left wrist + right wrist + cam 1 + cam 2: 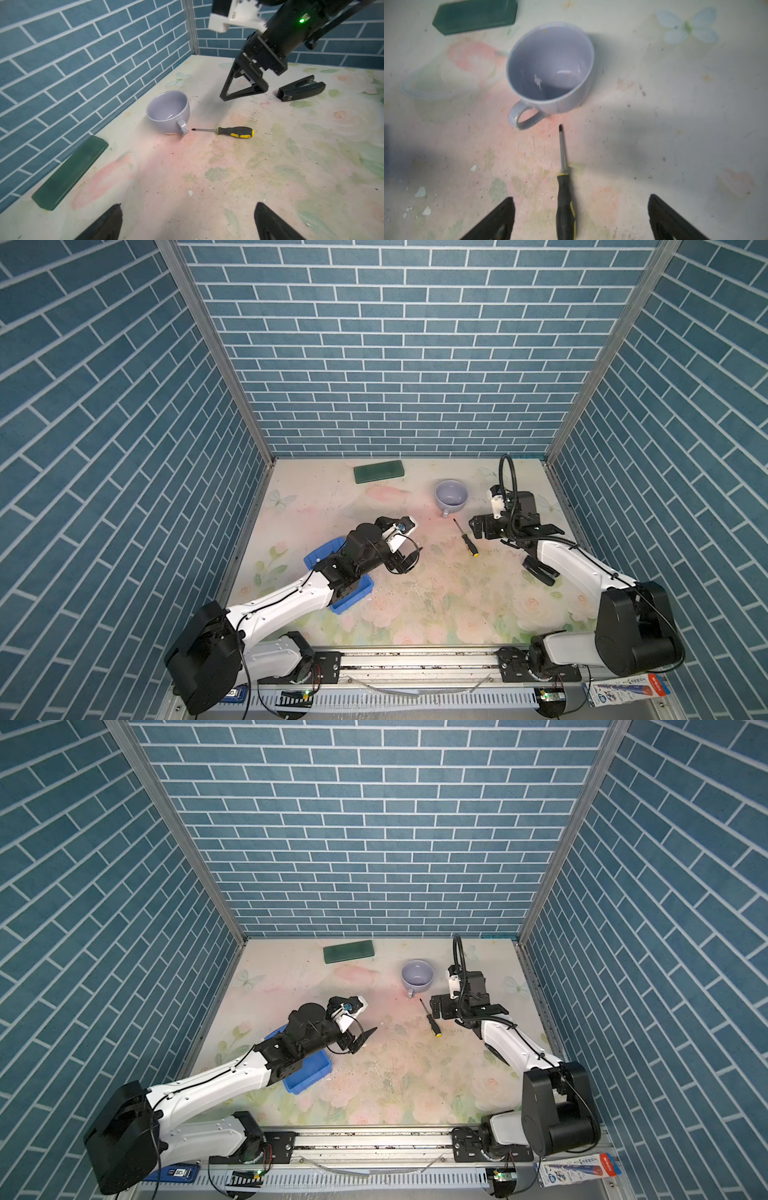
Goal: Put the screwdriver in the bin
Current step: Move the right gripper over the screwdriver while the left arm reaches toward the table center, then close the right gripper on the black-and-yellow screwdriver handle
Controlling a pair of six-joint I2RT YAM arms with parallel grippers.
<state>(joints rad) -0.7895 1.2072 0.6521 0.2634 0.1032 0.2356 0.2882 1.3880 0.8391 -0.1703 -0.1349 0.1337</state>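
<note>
Zero items gripped

Table point(415, 614) holds bin point(353, 600) at left, partly under the left arm point(286, 601). Left gripper point(188, 207) wide, empty. Right gripper point(581, 199) wide, fingers point(500, 218) above and to the right of screwdriver point(564, 199) handle, not touching. Mug point(451, 494) handle just beside its tip. Screwdriver lies flat, well apart from bin.

The screwdriver point(465, 537) lies on the flowered counter point(436, 605), tip toward the lavender mug point(451, 494) just behind it, yellow end toward the front. The right pincer point(498, 530) hangs near its right side, apart from it. The left arm point(282, 605) crosses over the blue bin point(355, 599), hiding its middle, and the left pincer point(409, 560) hovers beyond the bin, jaws spread and empty, well left of the screwdriver. A dark green block point(379, 471) rests near the back wall point(395, 364).
</note>
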